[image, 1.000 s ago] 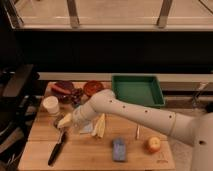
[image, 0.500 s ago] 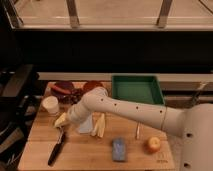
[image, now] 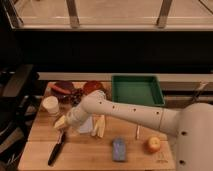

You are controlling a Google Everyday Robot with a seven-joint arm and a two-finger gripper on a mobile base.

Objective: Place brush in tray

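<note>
The brush (image: pixel 56 148) is slim and black and lies on the wooden table near its front left corner, handle toward the front edge. The green tray (image: pixel 116 91) stands at the back right of the table and looks empty. My gripper (image: pixel 61 123) is at the end of the white arm that reaches in from the right. It hangs low over the table's left side, just above and behind the brush's far end and far left of the tray.
A white cup (image: pixel 50 105) stands just behind the gripper. Two red-brown bowls (image: pixel 64 88) (image: pixel 94 87) sit at the back. Pale yellow pieces (image: pixel 99 126) lie mid-table. A blue sponge (image: pixel 119 149), a thin fork (image: pixel 137 132) and an apple (image: pixel 153 144) lie front right.
The arm has swung further left and lower, bringing the gripper closer to the brush. The brush and the other things have not moved.
</note>
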